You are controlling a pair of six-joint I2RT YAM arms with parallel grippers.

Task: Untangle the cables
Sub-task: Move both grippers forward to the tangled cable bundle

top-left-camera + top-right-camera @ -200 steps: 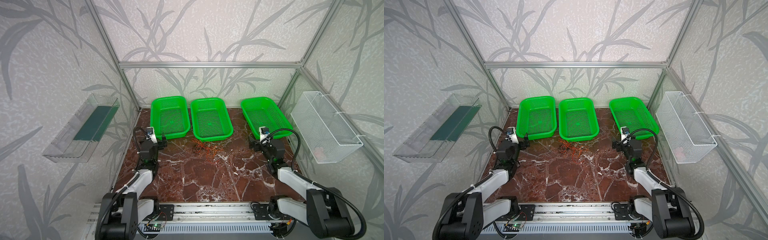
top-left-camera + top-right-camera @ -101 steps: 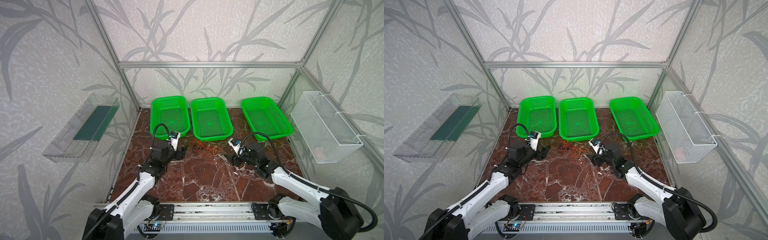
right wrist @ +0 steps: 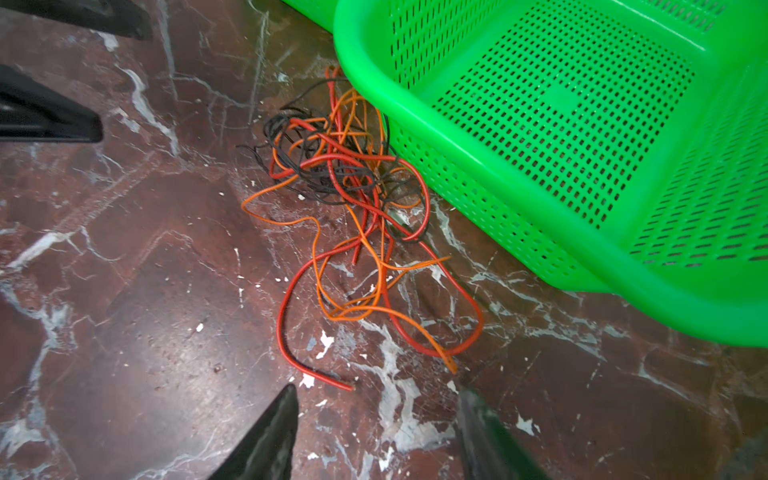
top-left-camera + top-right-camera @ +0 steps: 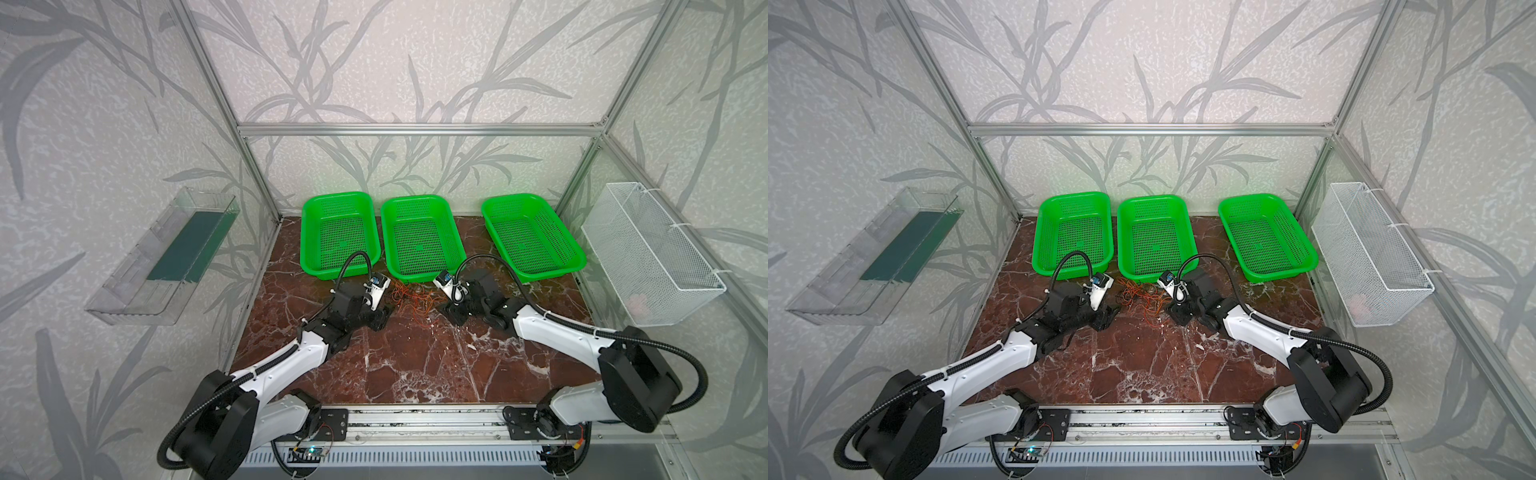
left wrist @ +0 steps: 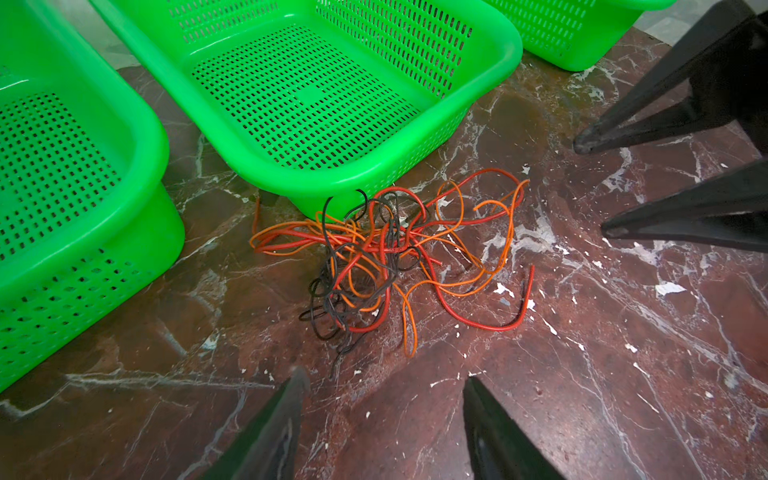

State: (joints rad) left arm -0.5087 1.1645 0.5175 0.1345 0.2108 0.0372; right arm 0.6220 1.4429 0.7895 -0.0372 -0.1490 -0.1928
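The cables (image 4: 413,297) (image 4: 1140,297) are a loose tangle of thin orange, red and black wires on the marble floor, against the front of the middle green basket (image 4: 415,276). My left gripper (image 4: 381,316) (image 5: 384,374) sits low just left of the tangle, open, with nothing between its fingers. Just right of the tangle my right gripper (image 4: 451,311) (image 3: 376,390) is also low, open and empty. In the left wrist view the cables (image 5: 382,257) lie just beyond the fingertips. In the right wrist view the cables (image 3: 345,199) end in a red tip close to one finger.
Three green baskets line the back: the left basket (image 4: 332,272), the middle one and the right basket (image 4: 544,276). A white wire basket (image 4: 652,253) hangs on the right wall and a clear tray (image 4: 166,257) on the left wall. Aluminium posts frame the cell.
Both arms have swung in from the sides to flank the tangle. Both grippers' jaws stand narrower than before.
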